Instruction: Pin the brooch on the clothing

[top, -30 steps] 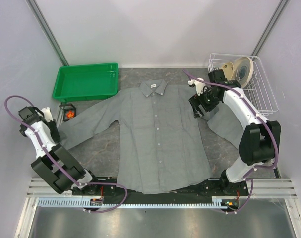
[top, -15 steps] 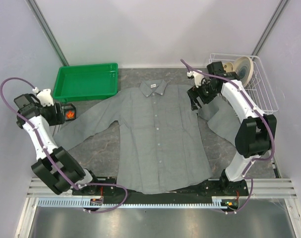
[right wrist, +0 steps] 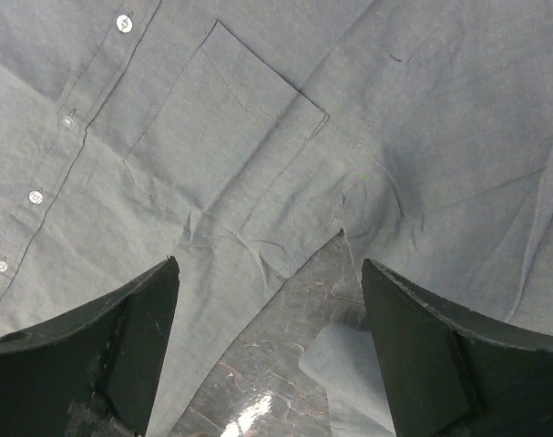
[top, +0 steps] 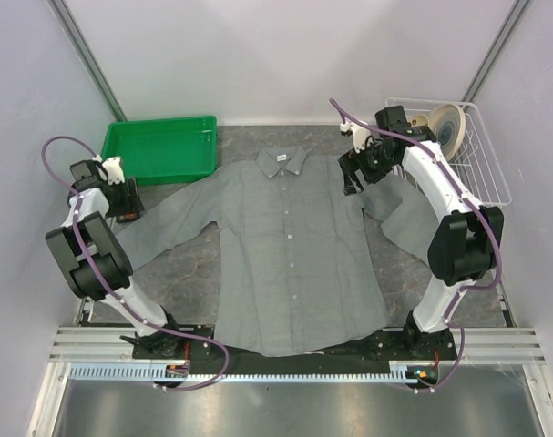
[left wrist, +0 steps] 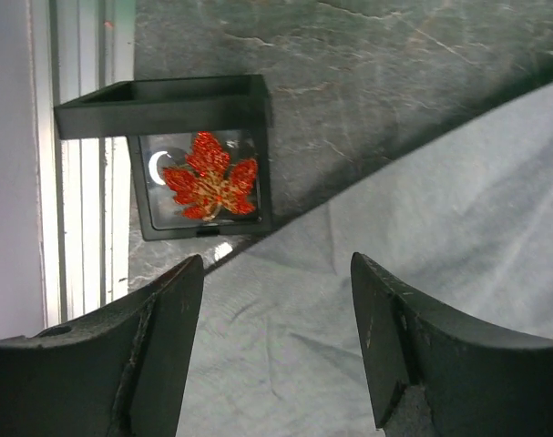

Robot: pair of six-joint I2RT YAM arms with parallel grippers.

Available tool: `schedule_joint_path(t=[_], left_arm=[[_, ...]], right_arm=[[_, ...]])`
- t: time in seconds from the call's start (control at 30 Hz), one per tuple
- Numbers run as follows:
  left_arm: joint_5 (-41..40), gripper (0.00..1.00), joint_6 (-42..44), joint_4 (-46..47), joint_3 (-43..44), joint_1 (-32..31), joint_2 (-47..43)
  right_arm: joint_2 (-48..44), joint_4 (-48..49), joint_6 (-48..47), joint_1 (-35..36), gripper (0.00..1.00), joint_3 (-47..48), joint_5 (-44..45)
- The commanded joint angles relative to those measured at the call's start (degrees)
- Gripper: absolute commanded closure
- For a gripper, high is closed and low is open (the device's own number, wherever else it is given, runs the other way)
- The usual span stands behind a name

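Brooch lies in a small dark box on the surface, at 10 o'clock of the shirt, beside its sleeve. Left jaws open, empty, near the box. Right jaws open, empty, over the pocket.

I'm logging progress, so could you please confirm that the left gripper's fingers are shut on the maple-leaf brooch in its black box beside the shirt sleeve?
Not quite. The left gripper is open, holding nothing; the maple-leaf brooch lies untouched in its black box beside the shirt sleeve, as the left wrist view shows.
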Motion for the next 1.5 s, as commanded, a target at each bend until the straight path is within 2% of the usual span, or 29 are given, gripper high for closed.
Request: schedule_joint_path(t=[0.0, 0.33, 1.1, 1.47], left_arm=[[-3.33, 0.28, -2.54, 8.78, 2.35, 0.29, 2.22], [-4.12, 0.28, -2.19, 13.37, 1.03, 0.12, 5.56], [-6.76, 0.24, -1.57, 16.00, -0.46, -0.76, 10.04], [-6.94, 0.33, -1.75, 16.97, -0.11, -1.37, 11.45]], right_arm=[[0.27, -0.43, 0.11, 0.31, 0.11, 3.19, 0.09], [0.80, -1.49, -1.03, 0.31, 0.11, 3.81, 1.06], [1.33, -2.45, -1.47, 0.31, 0.11, 4.34, 1.14], [0.97, -2.89, -1.65, 0.31, 0.11, 3.99, 1.58]])
